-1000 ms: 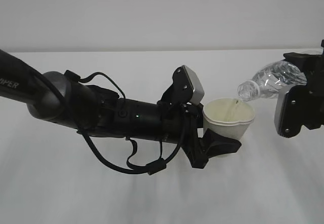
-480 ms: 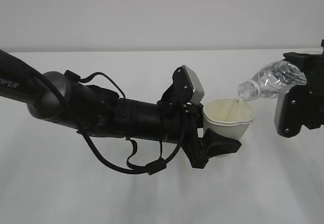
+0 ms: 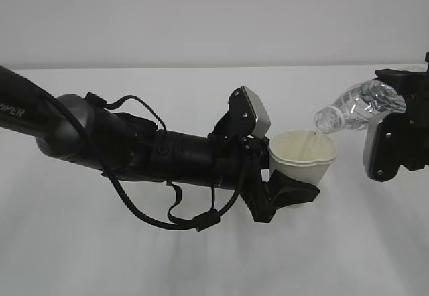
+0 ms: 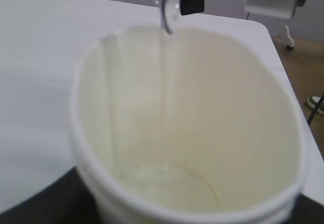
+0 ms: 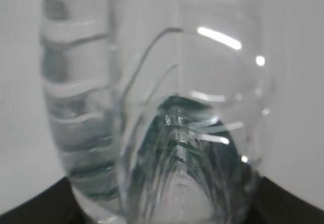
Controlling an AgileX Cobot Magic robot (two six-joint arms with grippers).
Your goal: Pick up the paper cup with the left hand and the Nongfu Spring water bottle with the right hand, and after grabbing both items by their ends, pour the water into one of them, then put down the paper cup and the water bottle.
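Bare lab: white table [image 3: 201, 256], blank wall [image 3: 201, 15], robot arms.

Table [image 3: 134, 256]: plain white, matte top, far edge meeting a pale grey wall [image 3: 201, 15]. Soft shadows fall on the top beneath the arms. In the left wrist view, its right edge shows, with brown floor [image 4: 298, 72] beyond. No object seen resting directly on the top.
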